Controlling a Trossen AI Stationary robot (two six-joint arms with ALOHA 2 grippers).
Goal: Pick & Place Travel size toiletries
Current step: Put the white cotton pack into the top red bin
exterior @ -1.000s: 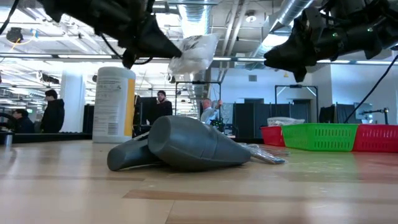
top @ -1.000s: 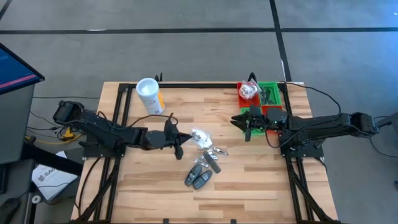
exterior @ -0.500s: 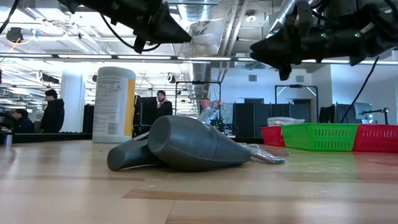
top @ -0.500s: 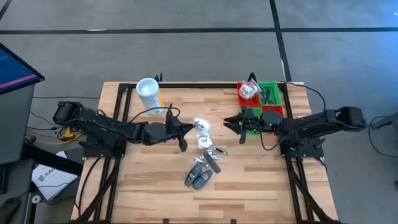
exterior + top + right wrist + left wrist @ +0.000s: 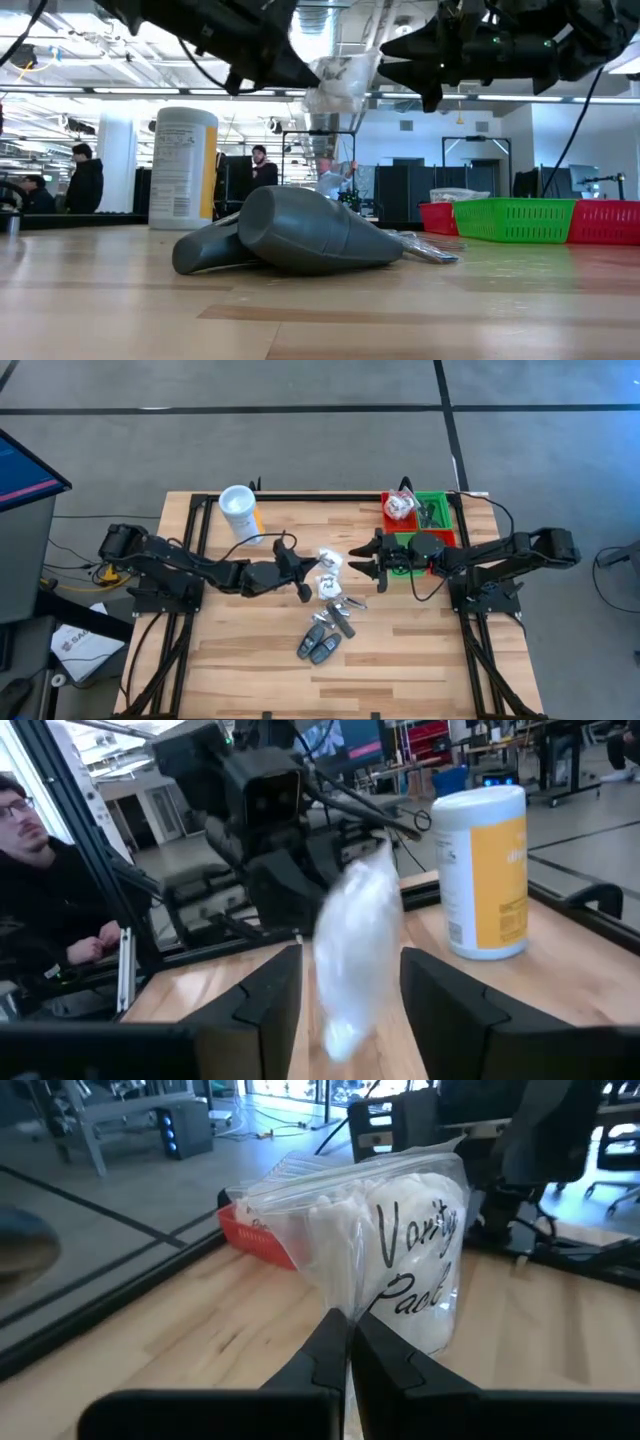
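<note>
A clear-wrapped white packet [image 5: 328,565] is being held in the air above the middle of the table [image 5: 420,660] by the left gripper [image 5: 312,572], whose fingers are pinched shut on its side edge, so that its long axis is standing roughly upright. It is being faced from just beside by the right gripper [image 5: 362,563], whose fingers [image 5: 262,1005] are standing apart on either side of it without yet touching. The left arm is judged nearer, since it is the one gripping; the other toiletries [image 5: 322,640] are lying on the table below.
</note>
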